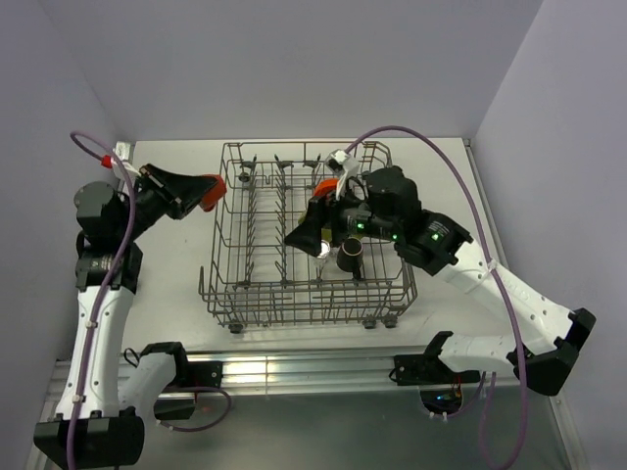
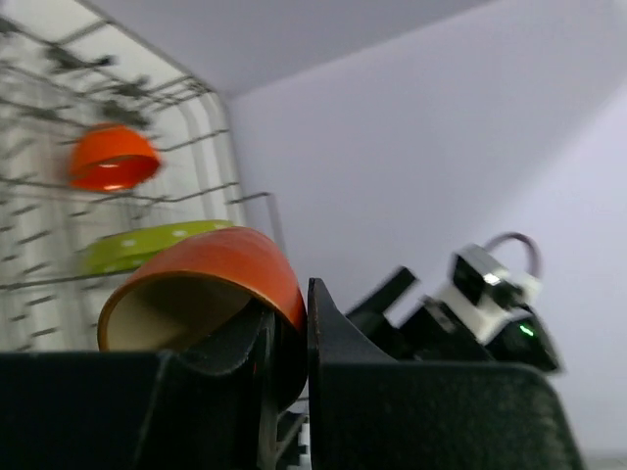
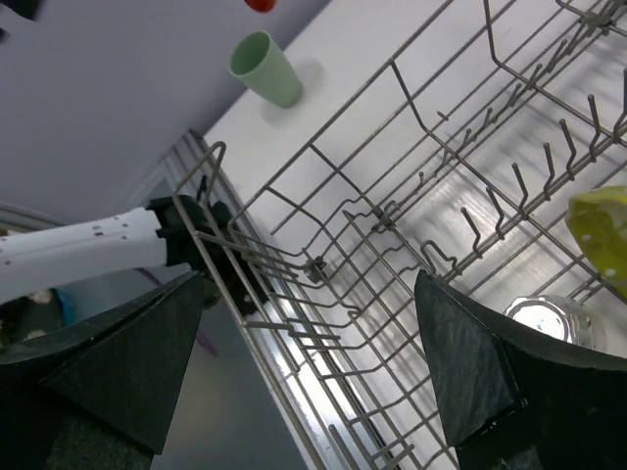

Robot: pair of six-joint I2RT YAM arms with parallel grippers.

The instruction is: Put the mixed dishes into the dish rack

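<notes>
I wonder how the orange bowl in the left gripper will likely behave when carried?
The orange bowl looks rigid and thin-walled, so it is probably light and unbending. The left gripper pinches only its rim, so it may pivot. Its smooth glaze could let it slip.

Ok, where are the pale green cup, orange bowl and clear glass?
pale green cup (image 3: pixel 266 69): right wrist view, side wall.
orange bowl (image 2: pixel 220 266): left wrist view, outer wall.
clear glass (image 3: pixel 540 319): right wrist view, round top.

White bench (image 1: pixel 176 294) lay w/ pale lilac walls (image 1: pixel 294 59) at 9, 12 & 3 o'clock; alu rail (image 1: pixel 294 370) at 6.
</notes>
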